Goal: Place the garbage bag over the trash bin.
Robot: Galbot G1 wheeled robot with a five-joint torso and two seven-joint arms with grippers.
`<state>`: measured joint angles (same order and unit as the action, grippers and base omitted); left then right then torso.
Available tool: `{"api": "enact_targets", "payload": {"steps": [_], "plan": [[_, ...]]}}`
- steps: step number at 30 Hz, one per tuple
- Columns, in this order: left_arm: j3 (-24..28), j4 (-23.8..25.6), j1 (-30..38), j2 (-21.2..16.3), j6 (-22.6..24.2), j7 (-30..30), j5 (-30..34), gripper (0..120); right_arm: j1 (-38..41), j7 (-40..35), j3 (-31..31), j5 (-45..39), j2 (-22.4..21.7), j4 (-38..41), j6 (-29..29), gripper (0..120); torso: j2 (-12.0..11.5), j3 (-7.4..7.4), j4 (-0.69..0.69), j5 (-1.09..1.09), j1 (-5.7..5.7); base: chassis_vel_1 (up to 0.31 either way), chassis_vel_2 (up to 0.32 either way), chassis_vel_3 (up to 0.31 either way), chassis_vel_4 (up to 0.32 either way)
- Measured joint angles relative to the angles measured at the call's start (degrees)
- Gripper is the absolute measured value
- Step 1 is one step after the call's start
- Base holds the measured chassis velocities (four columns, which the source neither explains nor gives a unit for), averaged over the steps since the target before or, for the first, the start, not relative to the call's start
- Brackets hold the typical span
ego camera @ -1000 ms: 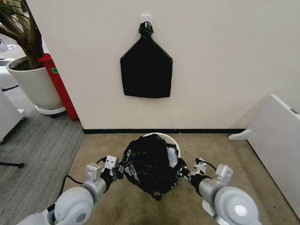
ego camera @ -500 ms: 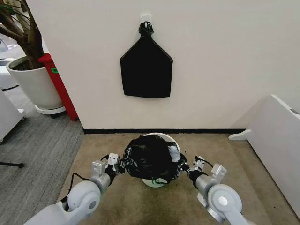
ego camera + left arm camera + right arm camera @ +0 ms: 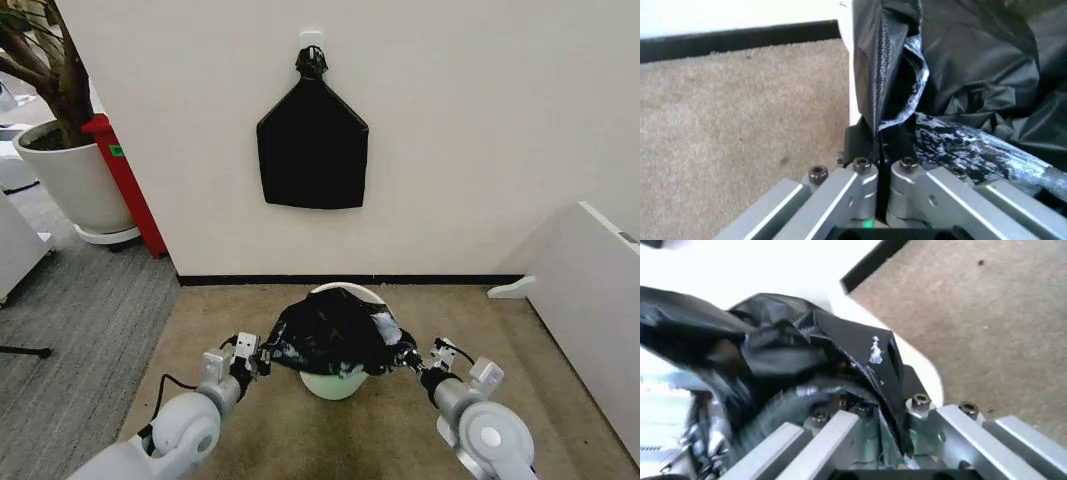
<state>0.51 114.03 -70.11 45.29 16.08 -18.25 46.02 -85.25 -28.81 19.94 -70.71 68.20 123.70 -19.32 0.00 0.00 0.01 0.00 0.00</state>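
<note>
Garbage bag (image 3: 335, 338) now sits lower, draped over the trash bin (image 3: 336, 380) (earlier held higher); left gripper (image 3: 262, 358) and right gripper (image 3: 408, 360) jaws clamp its edges.

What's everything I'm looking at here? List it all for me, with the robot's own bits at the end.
garbage bag: one, glossy black, rumpled, stretched over the top of the bin, pinched at each side.
trash bin: one, cream-white, on the beige carpet by the wall.
flat black bundle: one, hanging on the wall from a knotted top.
plant pot: one, white, far left, holding a tree.
red container: one, beside the pot.
white panel: one, right edge.
left gripper: one, silver, fingers shut on the bag's left edge.
right gripper: one, silver, fingers shut on the bag's right edge.
</note>
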Motion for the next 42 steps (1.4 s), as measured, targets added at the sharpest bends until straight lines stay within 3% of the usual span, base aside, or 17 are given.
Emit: {"api": "enact_targets", "payload": {"steps": [7,22,26,35,42], "plan": [[-0.4,0.8,0.0,-0.2,-0.2,0.4,-0.9,0,-1.1,0.0,-0.9,1.9,0.9,2.1,0.2,0,0.0,0.0,0.0,0.0,0.0,0.0,0.0,0.0,0.0],[-1.9,-3.2,-2.0,0.8,-4.2,2.1,-4.4,0,0.7,6.2,-1.2,5.0,4.7,-6.8,5.3,0,0.0,0.0,0.01,0.0,0.0,0.0,0.0,0.0,0.0],[0.2,-7.0,1.2,2.4,-7.4,2.2,-6.5,0,0.9,7.0,-1.2,6.4,5.5,-8.9,7.1,0,0.0,0.0,-0.01,0.0,0.0,0.0,0.0,0.0,0.0],[3.3,-11.8,5.6,5.2,-7.9,2.2,-7.3,0,1.4,8.0,-0.4,7.0,5.6,-11.8,8.4,0,0.0,0.0,-0.01,0.0,0.0,0.0,0.0,0.0,0.0],[4.1,-10.0,3.9,5.3,-8.0,2.0,-8.9,0,-0.5,8.4,-1.1,7.6,5.6,-10.1,8.2,0,0.0,0.0,-0.01,0.0,0.0,0.0,0.0,0.0,0.0]]}}
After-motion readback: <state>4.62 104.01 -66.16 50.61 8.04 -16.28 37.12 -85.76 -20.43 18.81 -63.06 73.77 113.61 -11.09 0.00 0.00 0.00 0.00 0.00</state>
